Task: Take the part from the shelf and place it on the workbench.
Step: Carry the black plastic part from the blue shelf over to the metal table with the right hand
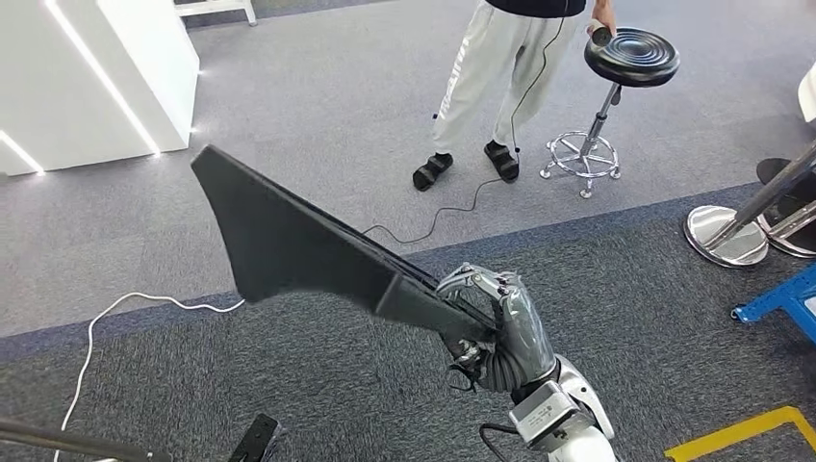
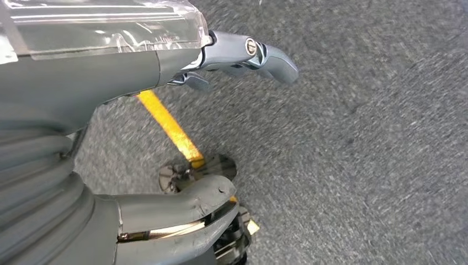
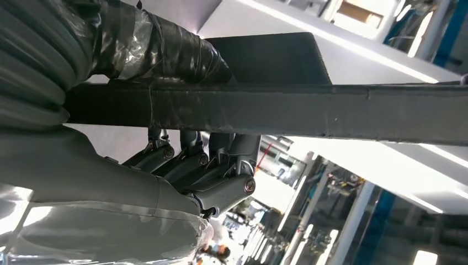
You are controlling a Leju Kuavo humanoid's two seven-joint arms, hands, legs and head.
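In the head view, the right robot hand (image 1: 498,322) rose from the lower middle of the frame with its fingers wrapped around the narrow end of the part (image 1: 289,241), a long flat black panel. The part ran from the hand up toward the upper left, widening to a broad flared end near the centre left, held in the air above the grey carpet floor (image 1: 318,106). At the top of the frame a person (image 1: 496,87) in light trousers and dark sandals stood on the carpet, one hand on the seat of a black stool (image 1: 630,56) with a chrome base. A white cabinet (image 1: 91,77) filled the upper left corner. A white cable (image 1: 125,308) curved across the floor at lower left, and a strip of yellow tape (image 1: 741,428) marked the lower right corner.

In the left wrist view, the left robot hand (image 2: 165,138) came in from the left edge holding nothing, its thumb and fingers apart over the grey carpet, with a yellow floor line (image 2: 168,124) showing between them.

In the right wrist view, the right robot hand's fingers (image 3: 193,165) curled around the dark bar of the part, which crossed the frame from left to right through the middle, with the taped thumb pressed on its other side.
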